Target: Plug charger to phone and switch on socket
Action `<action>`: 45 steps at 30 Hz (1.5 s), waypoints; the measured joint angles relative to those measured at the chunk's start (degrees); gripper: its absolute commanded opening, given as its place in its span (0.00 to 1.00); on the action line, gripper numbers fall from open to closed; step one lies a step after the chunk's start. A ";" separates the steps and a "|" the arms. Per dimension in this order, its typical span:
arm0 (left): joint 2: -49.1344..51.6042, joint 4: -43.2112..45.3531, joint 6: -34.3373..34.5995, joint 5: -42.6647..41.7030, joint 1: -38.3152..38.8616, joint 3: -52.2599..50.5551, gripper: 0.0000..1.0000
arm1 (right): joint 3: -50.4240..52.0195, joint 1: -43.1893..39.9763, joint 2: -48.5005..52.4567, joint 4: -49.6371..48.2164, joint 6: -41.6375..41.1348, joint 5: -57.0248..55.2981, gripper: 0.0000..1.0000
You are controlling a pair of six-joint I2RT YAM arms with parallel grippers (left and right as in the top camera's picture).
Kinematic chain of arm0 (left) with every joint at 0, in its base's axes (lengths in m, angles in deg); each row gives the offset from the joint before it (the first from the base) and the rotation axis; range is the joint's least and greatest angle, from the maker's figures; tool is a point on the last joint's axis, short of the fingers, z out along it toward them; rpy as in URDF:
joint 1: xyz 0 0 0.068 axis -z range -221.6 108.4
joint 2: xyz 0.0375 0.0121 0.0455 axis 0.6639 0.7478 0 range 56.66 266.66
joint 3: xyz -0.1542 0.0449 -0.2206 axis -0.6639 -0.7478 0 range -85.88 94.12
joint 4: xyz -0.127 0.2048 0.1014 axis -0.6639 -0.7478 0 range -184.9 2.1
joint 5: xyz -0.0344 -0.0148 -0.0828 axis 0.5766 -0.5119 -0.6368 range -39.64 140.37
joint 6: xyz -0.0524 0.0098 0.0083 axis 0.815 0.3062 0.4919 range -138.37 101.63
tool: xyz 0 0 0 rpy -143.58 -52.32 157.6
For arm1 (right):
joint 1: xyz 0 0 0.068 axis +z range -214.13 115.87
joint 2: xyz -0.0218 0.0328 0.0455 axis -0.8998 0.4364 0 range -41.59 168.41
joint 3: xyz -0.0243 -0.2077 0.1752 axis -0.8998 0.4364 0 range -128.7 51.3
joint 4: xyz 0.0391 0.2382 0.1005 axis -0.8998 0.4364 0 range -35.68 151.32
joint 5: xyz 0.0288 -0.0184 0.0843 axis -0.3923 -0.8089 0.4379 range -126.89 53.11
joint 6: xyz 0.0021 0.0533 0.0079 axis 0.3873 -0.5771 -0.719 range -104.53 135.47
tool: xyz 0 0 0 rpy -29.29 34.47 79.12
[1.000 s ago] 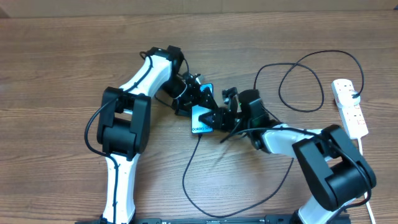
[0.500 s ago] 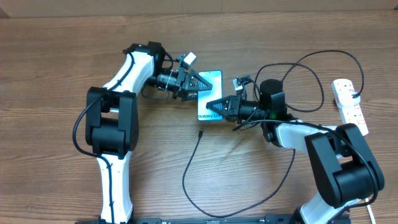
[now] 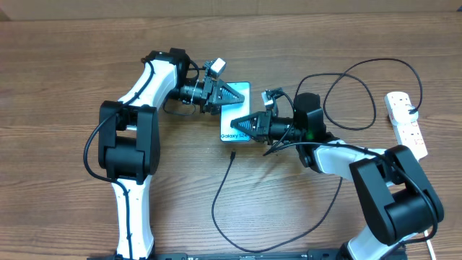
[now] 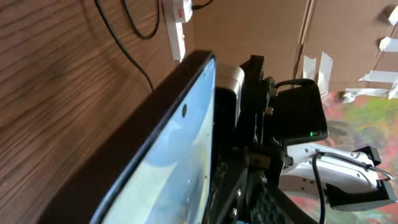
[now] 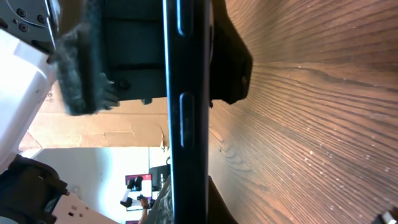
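Note:
The phone (image 3: 231, 121), blue screen up with black "Galaxy" text at its near short edge, is at the table's middle. My left gripper (image 3: 238, 96) is closing on its far end, where the left wrist view shows the screen (image 4: 168, 155) edge-on. My right gripper (image 3: 245, 125) is shut on its right side; the right wrist view shows the phone's black edge (image 5: 186, 112) between the jaws (image 5: 180, 62). The charger's plug tip (image 3: 233, 154) lies free on the table just below the phone. Its thin black cable (image 3: 215, 209) loops toward the front. The socket (image 3: 406, 124) lies at the right edge.
More loops of the black cable (image 3: 361, 94) lie at the back right between my right arm and the socket. The socket (image 4: 177, 25) and cable also show in the left wrist view. A white cord (image 3: 426, 238) runs from the socket toward the front right.
Both arms have swung toward the back and spread apart. The phone is now held with its screen up and has shifted a little left in the last half second. The plug tip lies free.

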 measured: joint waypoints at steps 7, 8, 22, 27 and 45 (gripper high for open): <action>0.00 0.11 0.04 -0.46 0.00 0.00 0.33 | -0.02 0.50 -0.57 -0.20 -1.40 -0.57 0.04; 0.00 0.15 0.02 -0.46 0.00 0.00 0.32 | -0.02 0.50 -0.59 -0.24 -1.51 -0.61 0.04; 0.09 0.17 0.07 -0.42 -0.35 -0.07 0.25 | -0.09 3.26 -1.38 -0.70 -5.42 -4.13 0.04; 0.09 0.00 0.04 -0.44 -0.35 -0.09 0.24 | -0.09 3.78 -1.38 -0.70 -5.46 -4.57 0.04; 0.11 -0.72 -0.66 -0.44 -0.33 -0.09 0.24 | -0.09 4.55 -1.60 -0.74 -5.60 -6.80 0.04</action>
